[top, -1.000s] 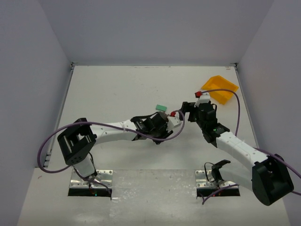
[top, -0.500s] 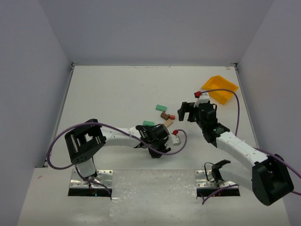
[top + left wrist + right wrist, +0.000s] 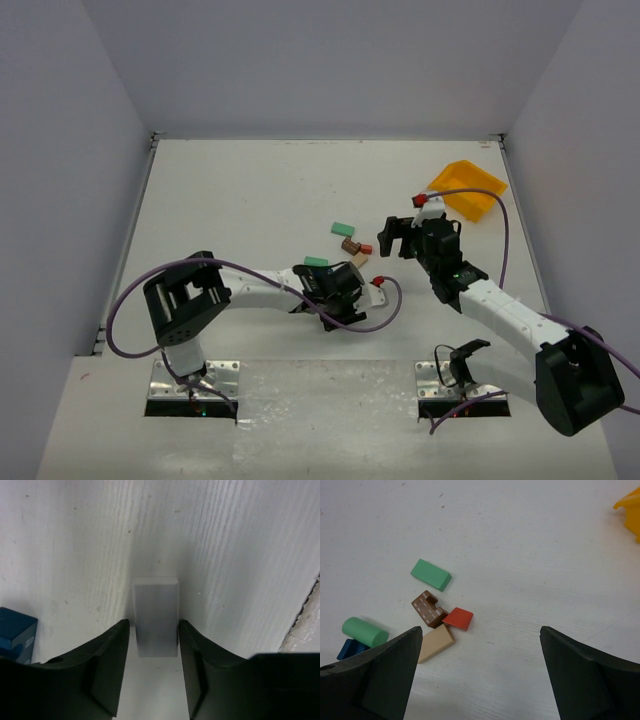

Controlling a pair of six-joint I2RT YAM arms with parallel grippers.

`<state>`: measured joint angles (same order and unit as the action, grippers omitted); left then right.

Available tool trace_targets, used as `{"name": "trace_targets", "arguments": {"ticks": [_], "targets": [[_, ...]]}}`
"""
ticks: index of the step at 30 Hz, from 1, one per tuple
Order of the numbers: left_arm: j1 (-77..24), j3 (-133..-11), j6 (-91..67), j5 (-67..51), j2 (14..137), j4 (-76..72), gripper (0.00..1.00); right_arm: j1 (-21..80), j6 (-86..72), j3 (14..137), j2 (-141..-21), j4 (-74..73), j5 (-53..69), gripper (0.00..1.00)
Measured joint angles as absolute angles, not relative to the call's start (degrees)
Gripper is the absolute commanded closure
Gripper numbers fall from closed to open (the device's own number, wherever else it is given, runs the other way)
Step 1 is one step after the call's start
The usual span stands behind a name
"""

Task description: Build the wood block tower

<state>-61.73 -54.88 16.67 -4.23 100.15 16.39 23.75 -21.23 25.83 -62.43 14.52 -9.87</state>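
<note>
Low over the table, my left gripper (image 3: 153,625) stands open just wide enough to flank a pale grey block (image 3: 155,607), which lies flat on the surface with a thin gap at the left finger. In the top view this gripper (image 3: 335,288) hides that block. A blue block (image 3: 15,630) lies to its left. My right gripper (image 3: 481,630) hangs wide open and empty above loose pieces: a green flat block (image 3: 431,574), a brown notched block (image 3: 428,609), a red block (image 3: 458,618), a pale plank (image 3: 435,643), a green cylinder (image 3: 364,631) and a blue block (image 3: 351,649).
A yellow bin (image 3: 467,187) sits at the back right, beyond my right gripper (image 3: 395,238). The left arm's purple cable loops in front of the left gripper. Grey walls close in the table on three sides.
My left arm has drawn back toward the near edge, uncovering the cluster of blocks. Its jaws have widened a little around the pale block. The right gripper has barely moved.
</note>
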Motion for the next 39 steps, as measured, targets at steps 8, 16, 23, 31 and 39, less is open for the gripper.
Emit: {"name": "trace_targets", "arguments": {"ticks": [8,16,23,31,39], "targets": [[-61.73,-55.5,16.23,-0.36,100.51,16.01,0.46,23.75,-20.85,25.82,-62.43,14.55,-9.82,0.01],[-61.74,-55.65,14.19,4.43,100.51,16.07,0.46,23.75,-20.71,25.82,-62.43,14.55,-9.82,0.01],[-61.9,-56.36,13.05,6.22,100.51,17.94,0.35,23.75,-20.71,25.82,-62.43,14.55,-9.78,0.01],[-64.98,-57.02,12.27,7.12,96.85,20.9,0.0,23.75,-20.72,25.82,-62.43,14.56,-8.41,0.01],[-65.65,-60.0,10.19,13.23,89.31,18.21,0.0,23.75,-22.62,25.82,-61.89,13.75,-8.85,0.01]]}}
